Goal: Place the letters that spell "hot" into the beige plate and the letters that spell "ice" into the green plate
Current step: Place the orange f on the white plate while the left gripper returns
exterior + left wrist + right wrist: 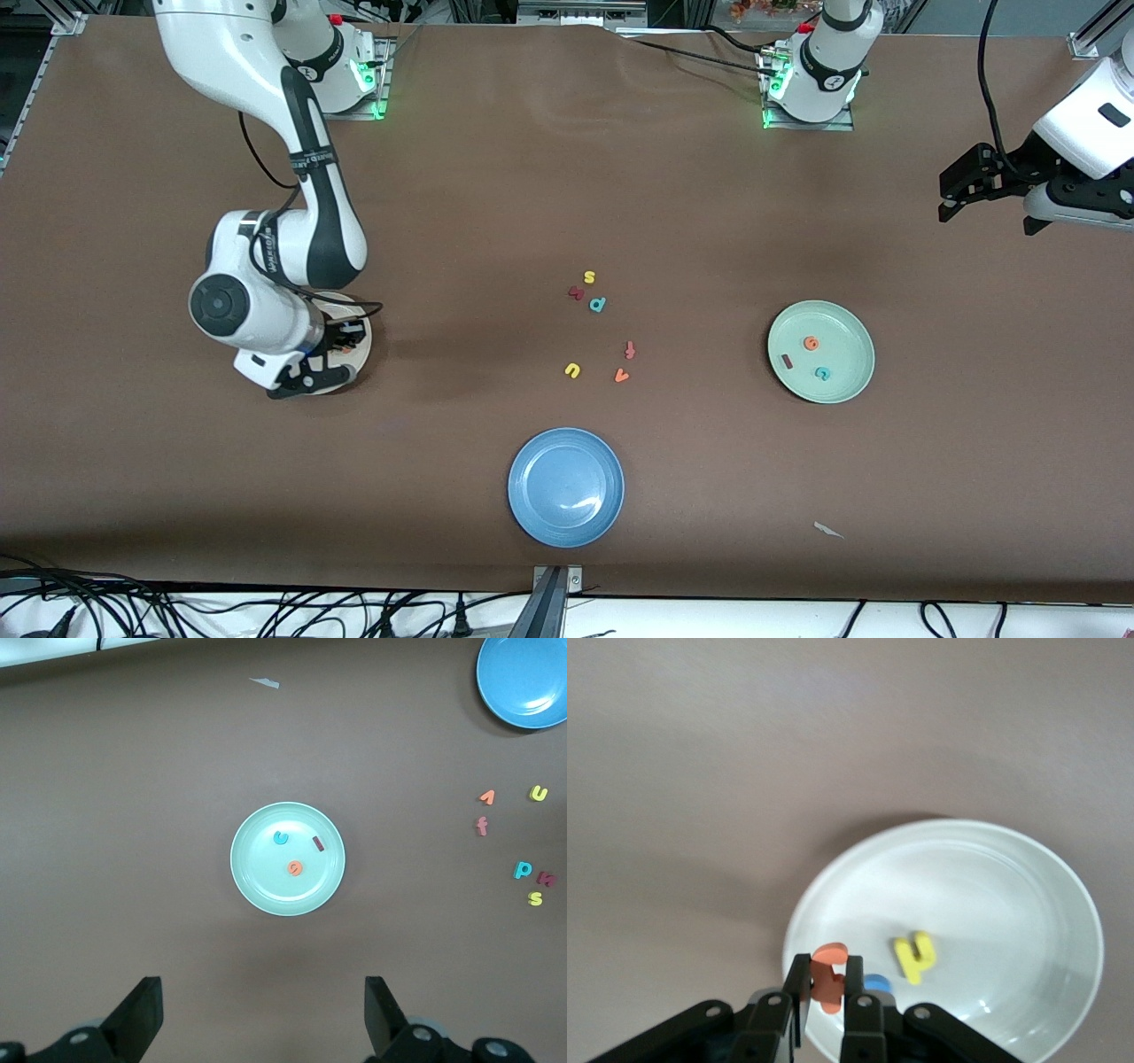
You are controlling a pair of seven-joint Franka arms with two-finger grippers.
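Small orange hooked t [828, 978]

The front view looks down from high across the table [549, 195], facing both robot bases. The left wrist view hangs well above the green plate [287, 859], looking straight down past its wide-apart jaws, the plate centred between them and farther out. The right wrist view sits close over the beige plate [992, 904], just past its closed jaws. The front and left wrist views share 2 plates: green plate and blue plate [566, 486].
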